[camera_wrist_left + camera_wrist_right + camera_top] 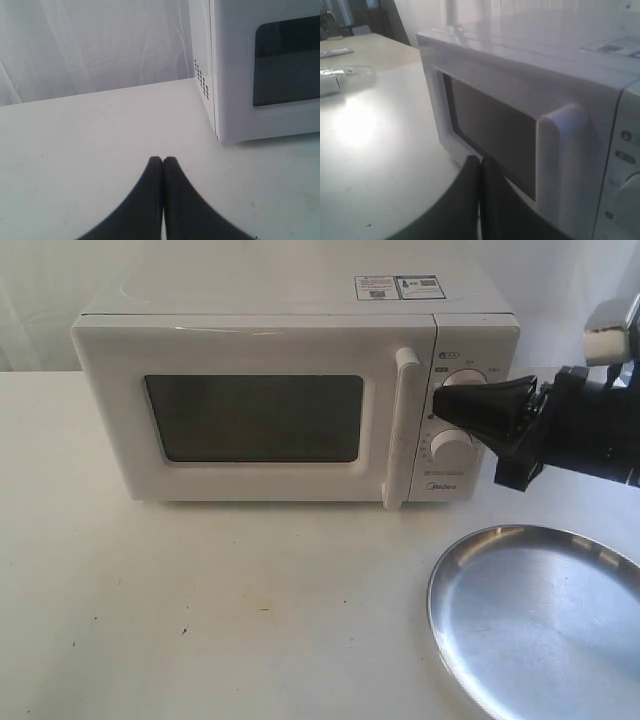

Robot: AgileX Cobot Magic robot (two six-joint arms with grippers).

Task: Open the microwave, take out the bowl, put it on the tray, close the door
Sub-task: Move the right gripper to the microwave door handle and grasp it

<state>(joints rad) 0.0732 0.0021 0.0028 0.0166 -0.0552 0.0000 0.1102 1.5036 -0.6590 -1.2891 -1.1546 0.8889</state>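
right hand [482, 412]: the black fingers are seen pressed together with nothing clamped between them; it is held level in front of the control panel, tips pointed between the two dials [452, 445].
handle [403, 430]: found just beside those tips, on the window side; whether it is touched cannot be told.
door [255, 418]: shut flush, dark window facing out; what lies behind the glass cannot be made out.
microwave [300, 300]: stood upright at the back of the desk, stickers [397, 287] shown on its top.
left hand [162, 161]: fingers closed together, nothing gripped, hung over bare desk; the microwave's vented side wall is seen beyond it, near but apart.
tray [447, 575]: laid flat in front of the microwave, below the right hand and apart from it, only reflections shown on its face.
desk [200, 610]: white, marked with faint scuffs and specks.
room: pale draped cloth [100, 45] is hung behind the desk; blurred items are glimpsed further off in the right wrist view.
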